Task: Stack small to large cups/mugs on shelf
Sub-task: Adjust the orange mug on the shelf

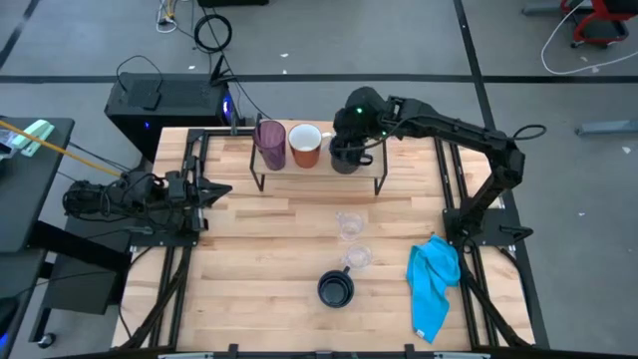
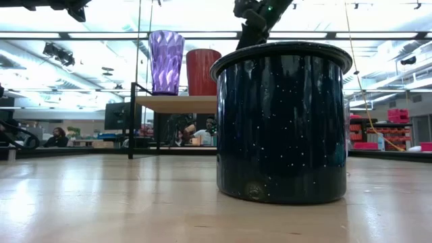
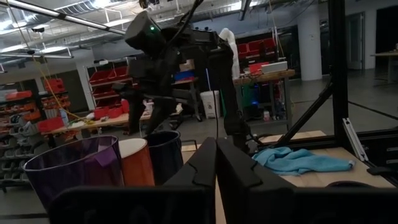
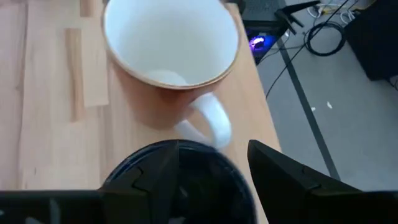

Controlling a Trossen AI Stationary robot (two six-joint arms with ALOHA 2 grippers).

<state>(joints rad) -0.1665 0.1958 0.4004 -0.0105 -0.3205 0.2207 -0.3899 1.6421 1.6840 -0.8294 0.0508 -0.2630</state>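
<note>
Shelf (image 1: 314, 176) stands near the bench's far edge, about mid-width, w/ three vessels in a row on top: purple tumbler (image 1: 269, 144) toward the left end, white-and-orange mug (image 1: 305, 146) next, dark mug (image 1: 345, 156) toward the right end. Right pincer (image 1: 351, 140) sits directly over that dark mug, fingers apart, straddling its rim (image 4: 180, 177); can't tell if they touch it. On the bench in front of the shelf: two clear glasses (image 1: 349, 225) and (image 1: 358, 258), then a second dark mug (image 1: 336, 289) nearest the front edge. Blue cloth (image 1: 434, 279) lies toward the front right corner. Left pincer (image 1: 211, 190) waits at the left edge, fingers closed, holding nothing.
</note>
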